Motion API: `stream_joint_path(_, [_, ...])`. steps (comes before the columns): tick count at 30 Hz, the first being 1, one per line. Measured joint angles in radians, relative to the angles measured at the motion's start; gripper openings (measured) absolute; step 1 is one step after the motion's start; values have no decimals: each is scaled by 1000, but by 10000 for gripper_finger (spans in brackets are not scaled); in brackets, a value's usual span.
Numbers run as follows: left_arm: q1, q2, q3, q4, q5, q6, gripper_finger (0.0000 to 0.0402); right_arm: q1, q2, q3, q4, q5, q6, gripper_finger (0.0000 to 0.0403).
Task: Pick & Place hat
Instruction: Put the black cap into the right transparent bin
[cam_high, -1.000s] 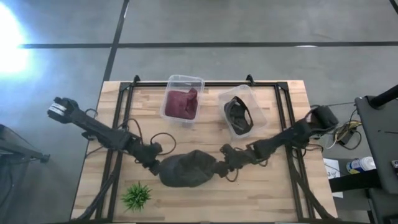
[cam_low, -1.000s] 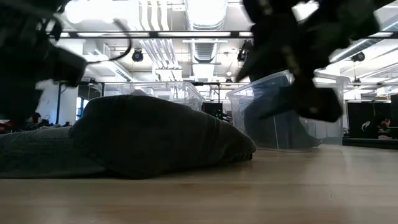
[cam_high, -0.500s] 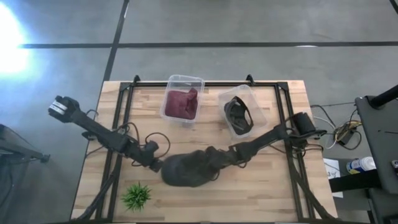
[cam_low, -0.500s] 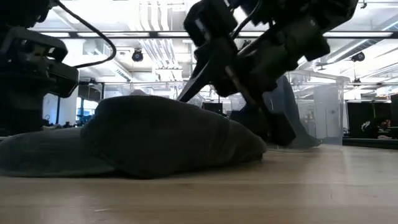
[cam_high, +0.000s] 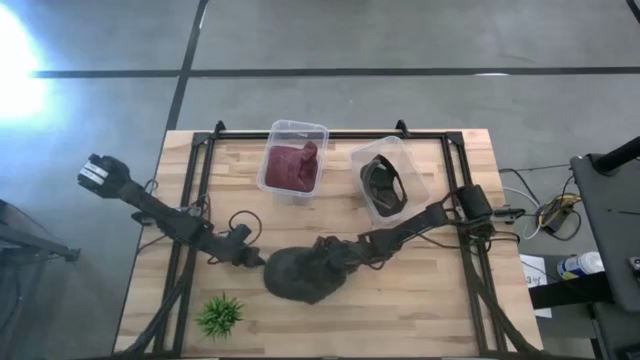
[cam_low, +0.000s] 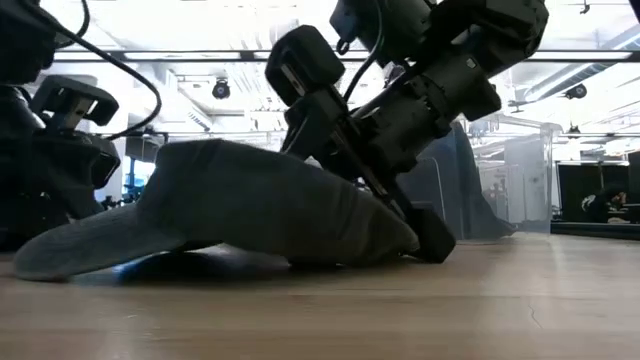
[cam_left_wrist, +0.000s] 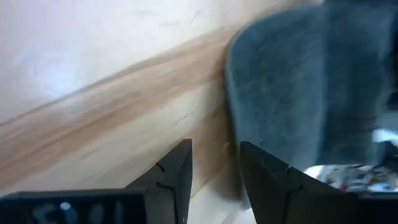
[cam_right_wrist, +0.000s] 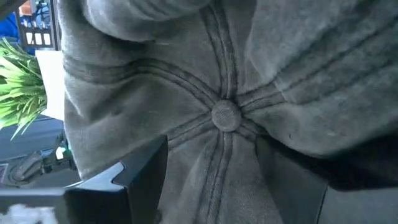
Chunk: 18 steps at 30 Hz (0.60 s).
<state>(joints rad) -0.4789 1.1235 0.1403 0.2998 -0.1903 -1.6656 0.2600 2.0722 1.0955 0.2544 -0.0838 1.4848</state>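
Note:
A dark grey cap (cam_high: 305, 272) lies on the wooden table, in front of the middle. In the low view the cap (cam_low: 250, 205) is tilted, with its low end on the table toward my left gripper. My right gripper (cam_high: 345, 258) is open, and the crown with its top button (cam_right_wrist: 225, 116) lies between the fingers. My left gripper (cam_high: 257, 261) is open and stands just beside the cap's left edge (cam_left_wrist: 236, 93). Only bare wood shows between its fingers in the left wrist view. My right gripper comes at the cap slanting down from the table's right side, its open fingers (cam_right_wrist: 134, 177) on either side of the crown around the button. The lower finger (cam_low: 432, 238) reaches the table at the cap's right edge. The cap is bunched against the fingers, partly on the table.
A clear bin with a maroon cloth (cam_high: 293, 165) and a clear bin with a dark hat (cam_high: 385, 185) stand at the back of the table. A small green plant (cam_high: 220, 315) stands at the front left. A black frame (cam_high: 200, 160) runs along the table's edges.
My right gripper has gone toward the table's left edge and down onto the cap, its open fingers now around the crown. The cap has bunched up narrower and tipped, and its side toward the right gripper is still down on the table.

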Motion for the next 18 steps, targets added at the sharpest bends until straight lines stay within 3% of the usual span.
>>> stream_joint_path(18, [0, -11, -20, 128, -52, 35, 129, -23, 23, 0, -28, -15, 53, 246])
